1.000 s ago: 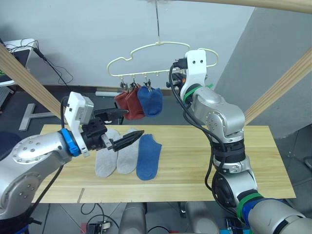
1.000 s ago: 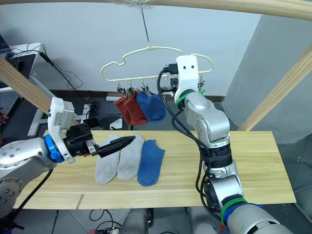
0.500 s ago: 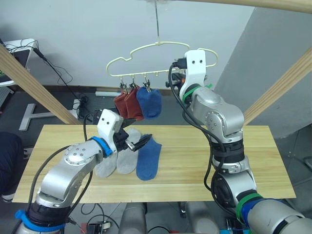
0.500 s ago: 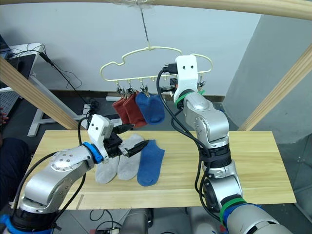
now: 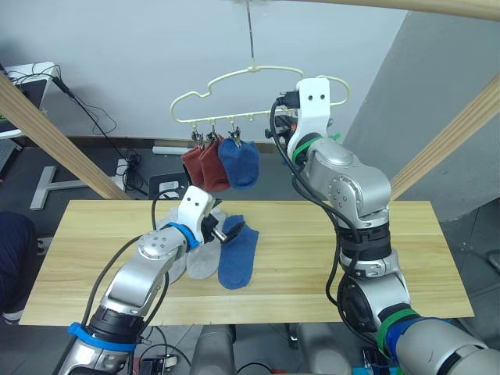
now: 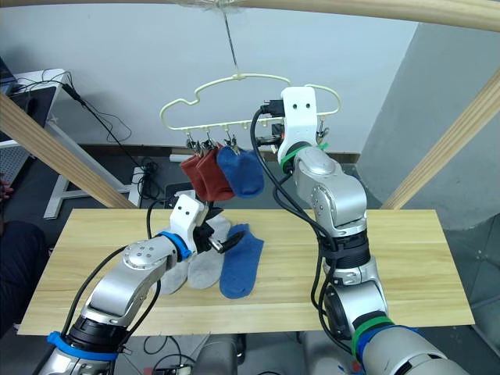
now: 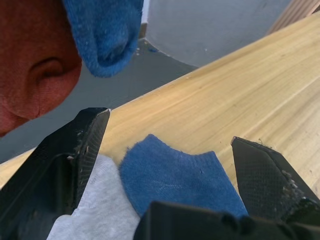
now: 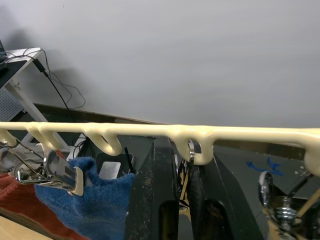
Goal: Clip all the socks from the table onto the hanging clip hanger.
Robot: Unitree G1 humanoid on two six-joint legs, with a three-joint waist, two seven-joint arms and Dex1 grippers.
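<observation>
Now the left hand [image 7: 165, 165] gapes over the table's blue sock [image 7: 182, 175]; the right hand [image 8: 182, 200] pinches a hanger clip [image 8: 190, 150].

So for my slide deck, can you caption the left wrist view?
Open left gripper poised over the blue sock lying on the table, beside a grey sock.

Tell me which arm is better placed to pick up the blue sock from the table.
Left. The left pincer is open, right over the blue sock on the table. The right pincer is up at the clip hanger.
</observation>
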